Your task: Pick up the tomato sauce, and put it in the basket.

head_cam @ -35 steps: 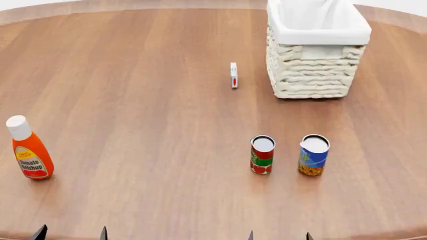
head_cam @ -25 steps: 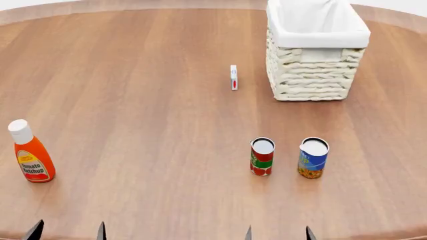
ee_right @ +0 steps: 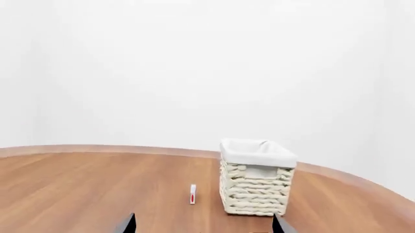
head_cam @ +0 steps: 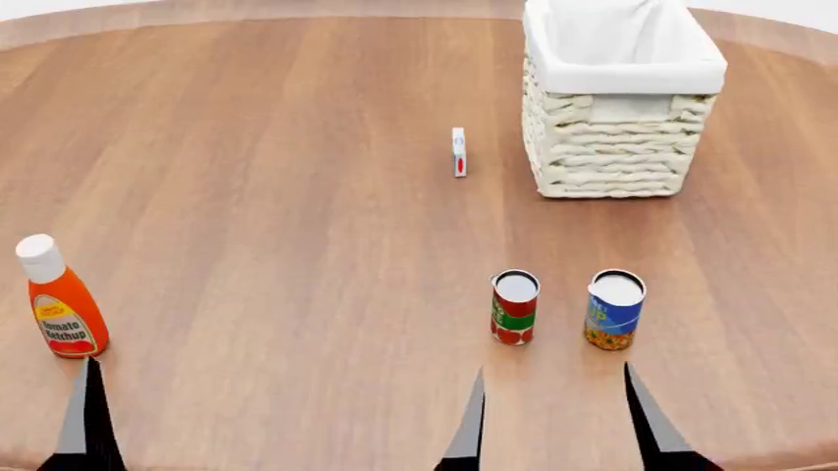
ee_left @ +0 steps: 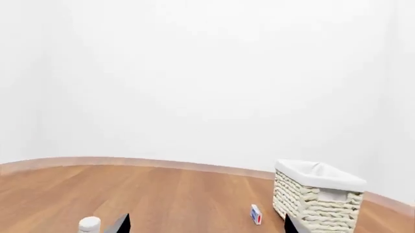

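Observation:
The tomato sauce [head_cam: 515, 306], a small can with a red and green label, stands upright on the table, left of a blue-and-yellow can [head_cam: 614, 308]. The cream wicker basket [head_cam: 609, 147] with a white lining stands at the far right; it also shows in the left wrist view [ee_left: 318, 204] and the right wrist view [ee_right: 256, 189]. My right gripper [head_cam: 552, 369] is open and empty, just in front of the two cans, apart from them. My left gripper [ee_left: 204, 225] is open and empty; one of its fingers [head_cam: 86, 412] shows near the ketchup bottle.
An orange-red ketchup bottle [head_cam: 59, 299] with a white cap stands at the near left. A small white, red and blue box [head_cam: 458, 151] stands upright left of the basket. The round wooden table's far edge [head_cam: 262, 10] curves behind.
Both grippers' fingers have come further into the head view, toward the cans and the bottle. The right fingers stand wider apart. The objects have not moved.

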Available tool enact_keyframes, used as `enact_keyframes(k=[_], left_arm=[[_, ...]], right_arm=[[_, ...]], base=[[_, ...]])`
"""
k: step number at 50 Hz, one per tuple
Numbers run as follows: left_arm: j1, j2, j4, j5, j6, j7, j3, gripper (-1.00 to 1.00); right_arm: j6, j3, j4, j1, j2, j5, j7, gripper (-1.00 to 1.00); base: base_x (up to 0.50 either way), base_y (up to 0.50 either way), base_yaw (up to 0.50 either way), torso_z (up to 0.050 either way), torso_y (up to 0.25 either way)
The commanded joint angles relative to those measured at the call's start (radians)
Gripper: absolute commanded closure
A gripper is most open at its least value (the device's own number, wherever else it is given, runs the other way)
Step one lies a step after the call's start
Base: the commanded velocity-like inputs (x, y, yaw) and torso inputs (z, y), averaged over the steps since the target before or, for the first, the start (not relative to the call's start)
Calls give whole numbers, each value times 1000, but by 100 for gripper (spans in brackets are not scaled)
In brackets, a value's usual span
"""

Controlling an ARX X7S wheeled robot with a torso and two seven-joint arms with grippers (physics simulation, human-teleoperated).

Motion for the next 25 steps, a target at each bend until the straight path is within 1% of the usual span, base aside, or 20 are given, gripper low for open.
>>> enact_keyframes(k=[1,2,6,13,25], left_arm=[[-17,-35,208,-100,-125,-56,-58,-100],[-15,-37,209,-104,-124,-56,-59,-100],[-3,-41,176,-94,-87,-49,-54,-100],[-11,-57,191,-119,-107,-63,-66,-100],[2,-69,188,-136,-85,-69,-63,-100]], right_arm=[[149,-32,-265,13,34,-2,7,-100],[155,-22,-281,10,29,23,0,-100],[159,-29,-298,11,37,26,3,-100],[162,-22,-297,14,41,56,7,-100],[159,-13,-284,11,54,87,19,-100]], base=[[184,0,0,0,0],[297,0,0,0,0],[500,0,0,0,0],[500,0,0,0,0],[500,0,0,0,0]])
